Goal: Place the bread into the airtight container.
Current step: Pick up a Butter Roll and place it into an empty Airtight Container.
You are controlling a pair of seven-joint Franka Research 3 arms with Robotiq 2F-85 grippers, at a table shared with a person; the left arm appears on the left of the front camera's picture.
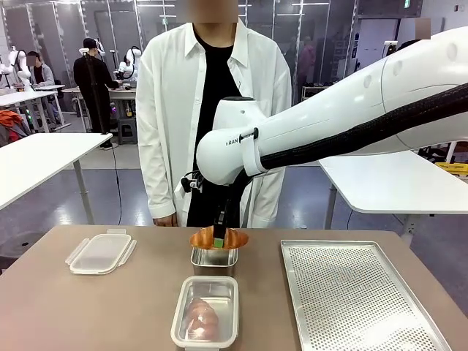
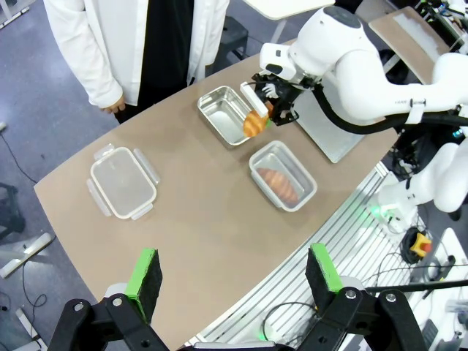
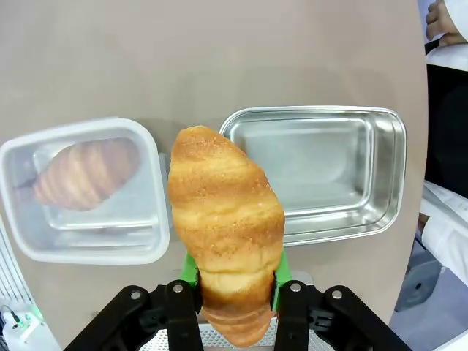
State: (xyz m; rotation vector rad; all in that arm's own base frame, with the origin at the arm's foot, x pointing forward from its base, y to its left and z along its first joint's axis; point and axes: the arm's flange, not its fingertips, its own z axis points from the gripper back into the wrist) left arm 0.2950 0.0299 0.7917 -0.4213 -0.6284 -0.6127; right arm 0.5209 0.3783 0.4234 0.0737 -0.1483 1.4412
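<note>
Your right gripper is clamping the bread, a golden croissant, around its middle. Its green pads are pressing in from both sides, so the jaws are standing only as far apart as the pastry is thick. The bread is hanging in the air, touching nothing below. In the right wrist view it is hanging over the gap where the steel pan and the airtight container sit side by side.

The container is sitting covered by a clear lid nearer your side of the table, with a second roll lying in it (paler than the held one). Another lid is lying flat well off to the left. A perforated tray is taking up the right side of the table.

Your left gripper is hovering high over the table's near edge. Its jaws are spread wide and gripping nothing.

A person in a white coat is standing at the far edge, one hand hanging just behind the tabletop. Nothing is lying between the bread and the steel pan's open top.
</note>
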